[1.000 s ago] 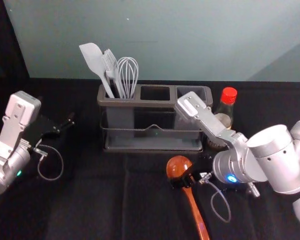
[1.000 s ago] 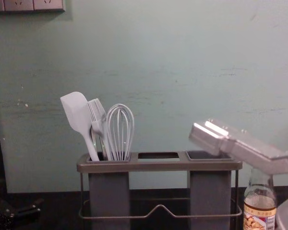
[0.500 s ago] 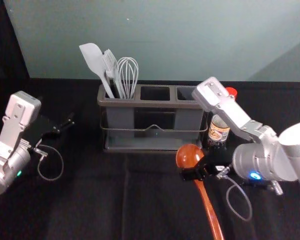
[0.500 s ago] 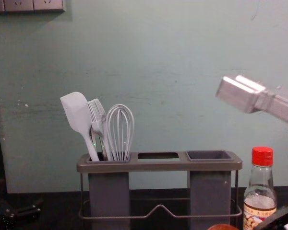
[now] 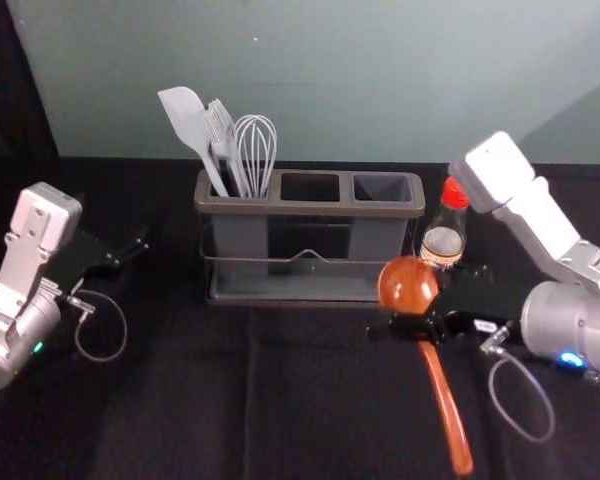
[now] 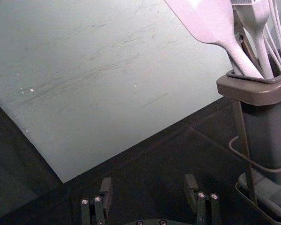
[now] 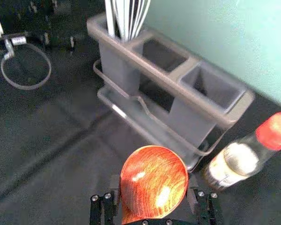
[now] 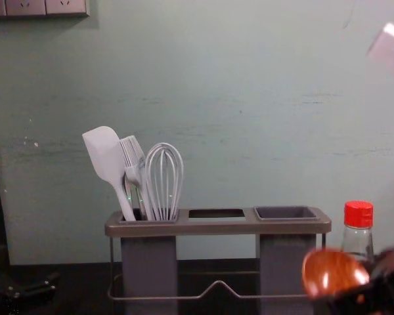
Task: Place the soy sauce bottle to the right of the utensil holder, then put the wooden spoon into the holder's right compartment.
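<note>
In the head view my right gripper (image 5: 418,328) is shut on the wooden spoon (image 5: 408,285) just below its bowl, the handle slanting down toward the near side. The right wrist view has the bowl (image 7: 154,180) between the fingers of my right gripper (image 7: 153,187). The grey utensil holder (image 5: 310,208) stands behind, its right compartment (image 7: 210,86) empty. Upright at the holder's right is the red-capped soy sauce bottle (image 5: 445,228), partly behind the spoon in the chest view. My left gripper (image 5: 138,250) is parked at the left; in its wrist view the left gripper (image 6: 148,190) is open.
A white spatula (image 5: 187,118), a brush (image 8: 132,157) and a whisk (image 5: 256,150) stand in the holder's left compartment. The wall (image 5: 330,90) rises behind the dark-covered table (image 5: 180,400).
My right gripper has moved right and lifted the spoon, whose bowl has risen into the chest view. The right arm uncovers the bottle's cap and the right compartment. The left arm stays still.
</note>
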`<state>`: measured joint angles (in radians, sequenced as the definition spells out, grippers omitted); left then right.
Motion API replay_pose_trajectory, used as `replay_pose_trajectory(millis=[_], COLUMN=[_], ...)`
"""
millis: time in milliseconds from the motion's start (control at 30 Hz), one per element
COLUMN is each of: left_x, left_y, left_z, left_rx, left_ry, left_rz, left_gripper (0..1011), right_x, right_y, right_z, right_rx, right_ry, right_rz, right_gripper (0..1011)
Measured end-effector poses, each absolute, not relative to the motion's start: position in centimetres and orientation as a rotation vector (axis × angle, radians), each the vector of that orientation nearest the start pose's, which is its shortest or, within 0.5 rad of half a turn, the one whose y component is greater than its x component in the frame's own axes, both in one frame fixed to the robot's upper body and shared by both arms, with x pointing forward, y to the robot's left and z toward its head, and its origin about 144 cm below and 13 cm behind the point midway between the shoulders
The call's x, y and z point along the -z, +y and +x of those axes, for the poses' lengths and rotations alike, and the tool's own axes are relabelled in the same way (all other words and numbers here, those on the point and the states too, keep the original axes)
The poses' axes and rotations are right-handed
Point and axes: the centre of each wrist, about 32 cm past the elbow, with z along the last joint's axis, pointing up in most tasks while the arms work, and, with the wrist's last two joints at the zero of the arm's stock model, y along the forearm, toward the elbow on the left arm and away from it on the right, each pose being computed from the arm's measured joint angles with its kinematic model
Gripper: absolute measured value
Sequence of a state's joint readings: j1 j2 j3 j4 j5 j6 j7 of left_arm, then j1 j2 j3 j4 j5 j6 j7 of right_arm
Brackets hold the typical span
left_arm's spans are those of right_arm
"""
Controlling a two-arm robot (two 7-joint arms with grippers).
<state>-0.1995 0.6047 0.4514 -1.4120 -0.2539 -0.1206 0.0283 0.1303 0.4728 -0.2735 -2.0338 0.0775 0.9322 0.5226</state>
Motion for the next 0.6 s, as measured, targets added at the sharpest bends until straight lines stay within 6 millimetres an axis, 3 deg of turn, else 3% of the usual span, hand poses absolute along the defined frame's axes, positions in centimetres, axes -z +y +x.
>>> replay_pose_trajectory(millis=[367, 600], left_x=[-114.0, -114.0], left_y=[31.0, 31.0], left_z=[48.9, 48.9], left_rx=[-1.248, -1.248], left_ry=[-0.285, -0.285], left_rz=[0.304, 0.304], left_gripper=[1005, 1005], right_x=[-129.1, -128.5], right_y=[-24.8, -25.4], right_z=[41.6, 41.2], right_rx=[0.946, 0.974], right_ry=[-0.072, -0.104], right_rz=[-0.399, -0.330], right_gripper=[844, 843])
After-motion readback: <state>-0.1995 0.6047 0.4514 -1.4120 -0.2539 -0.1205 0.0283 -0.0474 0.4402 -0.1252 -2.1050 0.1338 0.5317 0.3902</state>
